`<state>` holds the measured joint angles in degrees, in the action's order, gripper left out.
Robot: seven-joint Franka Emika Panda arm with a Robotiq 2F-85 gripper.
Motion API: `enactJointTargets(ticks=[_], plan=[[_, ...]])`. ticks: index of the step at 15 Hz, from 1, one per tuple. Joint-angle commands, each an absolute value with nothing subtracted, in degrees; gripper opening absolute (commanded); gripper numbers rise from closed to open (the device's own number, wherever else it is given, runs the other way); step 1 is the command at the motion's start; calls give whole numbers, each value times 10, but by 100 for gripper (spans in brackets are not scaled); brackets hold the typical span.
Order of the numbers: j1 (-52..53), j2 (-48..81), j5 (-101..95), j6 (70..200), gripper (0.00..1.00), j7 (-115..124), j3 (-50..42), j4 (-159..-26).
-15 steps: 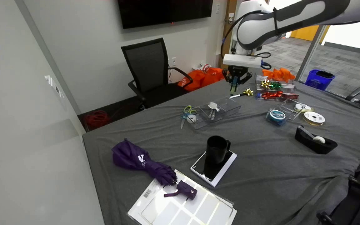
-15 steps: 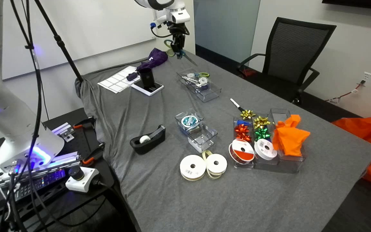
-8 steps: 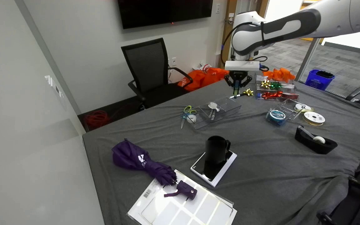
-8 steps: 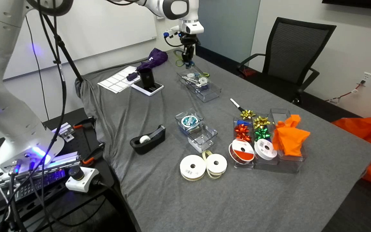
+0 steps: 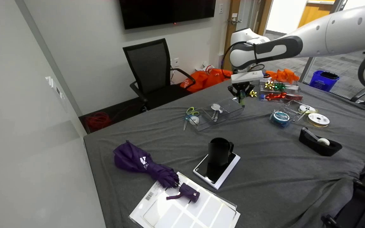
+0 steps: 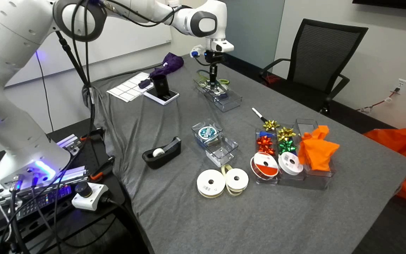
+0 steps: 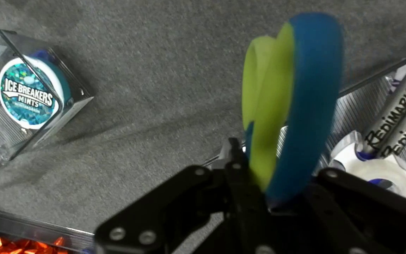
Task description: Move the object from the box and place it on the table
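A pair of scissors [image 7: 306,106] in the gripper [image 6: 213,85], a black mug [image 6: 160,84] on the shallow box [image 5: 227,172]

The jaws pinch the scissors near their blue and yellow-green handles; the blades I cannot see clearly. The gripper hangs near a clear plastic organizer [image 6: 228,103], but I cannot tell if it is exactly above. In this organizer lie two silver Redimark markers [image 7: 395,109] and a white tape roll [image 7: 361,171]; at one end is a second, lime-handled pair [image 5: 187,117]. The shallow box, white at the rim and black on top, lies on the grey-clothed table [image 6: 266,222], well apart from the gripper, and carries the upright mug. Near the box there is a white label sheet [image 5: 176,212], with the handle of a purple umbrella [image 5: 152,168] resting on it.
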<state>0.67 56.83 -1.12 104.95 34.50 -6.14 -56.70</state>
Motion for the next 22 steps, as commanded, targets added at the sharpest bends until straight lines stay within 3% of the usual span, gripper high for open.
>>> enactJointTargets(ticks=[1, 11, 21, 22], plan=[[5, 626, -19, 1002, 3, 295, -64, -474], [-1, 725, -11, 971, 3, 310, -67, -324], [-10, 751, -5, 954, 3, 346, -62, -292], [-9, 750, -5, 948, 38, 358, -64, -291]])
